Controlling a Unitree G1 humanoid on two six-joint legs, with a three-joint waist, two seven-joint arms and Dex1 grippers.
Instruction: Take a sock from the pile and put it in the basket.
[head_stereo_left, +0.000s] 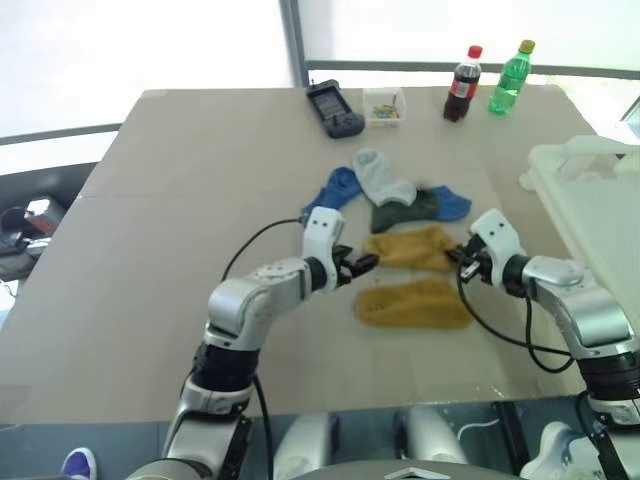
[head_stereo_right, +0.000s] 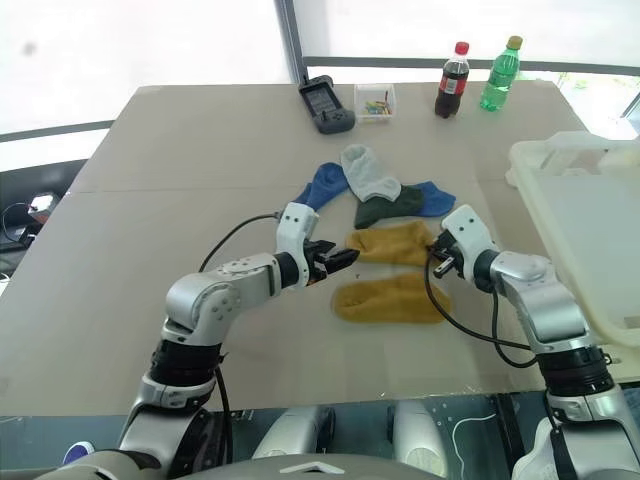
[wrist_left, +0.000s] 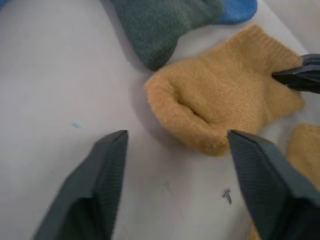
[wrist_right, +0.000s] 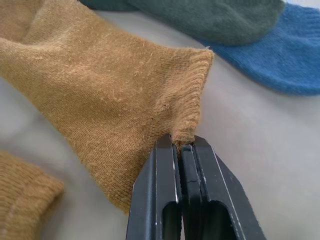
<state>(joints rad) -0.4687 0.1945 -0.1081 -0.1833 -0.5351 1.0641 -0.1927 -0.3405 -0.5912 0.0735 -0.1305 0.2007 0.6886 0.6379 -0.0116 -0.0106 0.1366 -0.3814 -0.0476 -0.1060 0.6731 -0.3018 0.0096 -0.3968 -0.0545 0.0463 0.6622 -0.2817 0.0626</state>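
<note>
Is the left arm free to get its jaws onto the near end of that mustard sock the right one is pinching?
Probably yes: the left gripper stands open just short of the mustard sock, bare table between; the right gripper pinches the far cuff.

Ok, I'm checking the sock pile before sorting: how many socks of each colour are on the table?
Mustard yellow socks: 2
Blue socks: 2
Pale grey sock: 1
Dark green sock: 1
Total: 6 socks. The right gripper is shut on the cuff of the farther mustard one.
</note>
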